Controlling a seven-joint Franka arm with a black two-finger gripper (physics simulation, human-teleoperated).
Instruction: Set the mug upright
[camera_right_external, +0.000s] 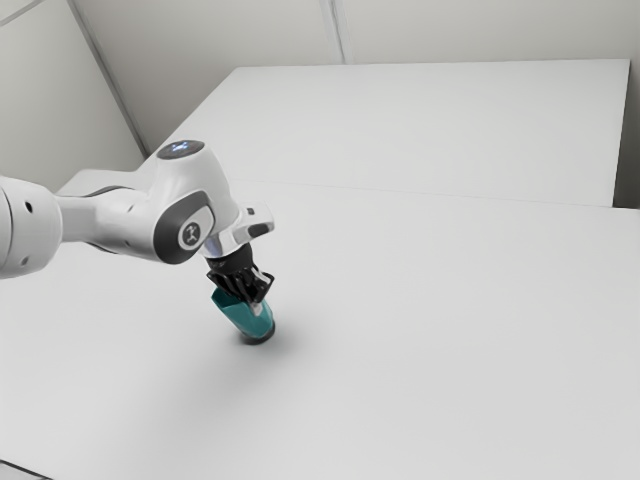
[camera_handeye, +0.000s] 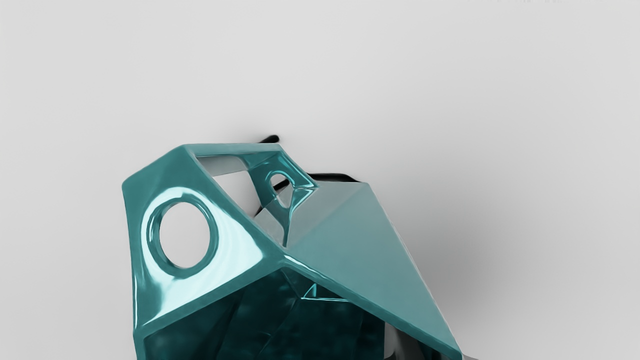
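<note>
Clamped with black gripper (camera_right_external: 252, 301) on wall of teal faceted mug (camera_right_external: 240, 316), reaching partly inside mouth. Tilted, with dark base (camera_right_external: 258, 340) low over white table (camera_right_external: 440, 310), well in from far edge. Cannot tell if touching tabletop.

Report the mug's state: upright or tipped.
Tipped. In the exterior view, the mug slants from its dark base up toward that view's left.

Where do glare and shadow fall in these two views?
Wrist view: white glare on the teal mug around its larger round hole, a dark mug interior, and a soft-edged shadow on the table beside it. Exterior view: fairly even, pale light, with a diffuse shadow around the mug's dark base.
</note>
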